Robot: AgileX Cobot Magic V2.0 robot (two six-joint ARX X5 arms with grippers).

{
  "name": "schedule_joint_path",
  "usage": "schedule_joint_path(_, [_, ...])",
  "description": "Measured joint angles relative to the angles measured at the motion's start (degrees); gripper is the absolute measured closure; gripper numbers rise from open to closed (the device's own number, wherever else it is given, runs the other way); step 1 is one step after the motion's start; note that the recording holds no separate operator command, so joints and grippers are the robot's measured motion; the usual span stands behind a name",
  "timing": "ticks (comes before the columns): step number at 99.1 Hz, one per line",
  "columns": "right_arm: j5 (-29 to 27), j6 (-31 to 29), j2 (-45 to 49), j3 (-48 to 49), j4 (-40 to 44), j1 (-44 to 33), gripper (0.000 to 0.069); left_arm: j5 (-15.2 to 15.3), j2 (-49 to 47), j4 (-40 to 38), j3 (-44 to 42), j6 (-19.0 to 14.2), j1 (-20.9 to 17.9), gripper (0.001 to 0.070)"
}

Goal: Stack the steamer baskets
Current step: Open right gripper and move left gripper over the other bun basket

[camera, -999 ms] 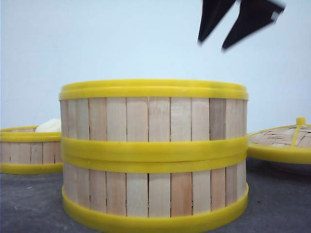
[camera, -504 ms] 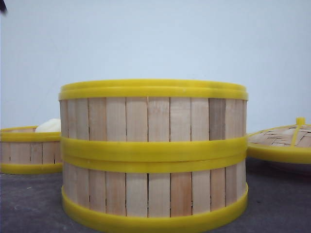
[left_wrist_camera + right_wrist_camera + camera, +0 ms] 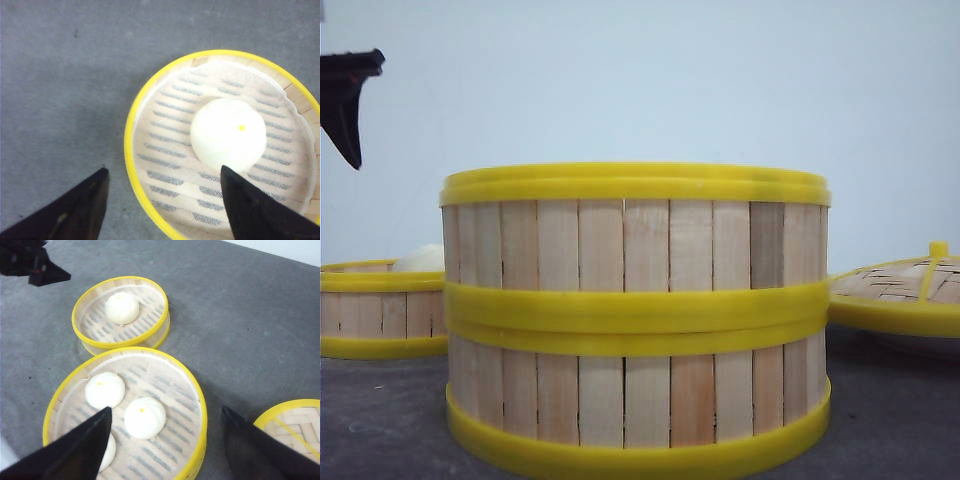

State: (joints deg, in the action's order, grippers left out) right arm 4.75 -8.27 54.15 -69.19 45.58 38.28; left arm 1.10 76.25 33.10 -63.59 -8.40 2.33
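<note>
2 steamer baskets stand stacked at the middle of the grey surface [image 3: 380, 420], the top basket [image 3: 635, 235] sitting squarely on the bottom basket [image 3: 635, 395], their yellow rims meeting in a thick band. From the right wrist view, the top basket [image 3: 130, 410] holds 3 white buns [image 3: 145, 417] on its slatted floor. The third basket [image 3: 382, 310] stands alone on the surface to the left of the stack and further from the robot, apart from it, with 1 bun [image 3: 229, 134] resting inside.

The left tool [image 3: 165, 202] hangs above that single basket [image 3: 220, 145] with its fingers spread wide and gripping nothing; one finger is over the bare surface outside the rim, the other over the basket's floor near the bun. In the front view only a dark tip shows at the upper left edge, probably part of this tool.

The right tool [image 3: 165, 450] is also spread wide and empty, high above the stack. The woven lid [image 3: 905, 290] lies to the right of the stack, apart from it.
</note>
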Motion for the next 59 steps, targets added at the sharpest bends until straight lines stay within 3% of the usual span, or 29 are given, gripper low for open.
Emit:
schedule_joint_path(39, [-0.3, 0.0, 0.0, 0.0, 0.0, 0.1, 0.0266, 0.0, 12.2, 3.5, -2.4, 0.0, -2.5, 0.0285])
schedule_joint_path(59, [-0.3, -0.1, 0.0, 0.0, 0.0, 0.1, 0.0266, 0.0, 15.2, 2.4, -2.4, 0.0, -2.6, 0.0361])
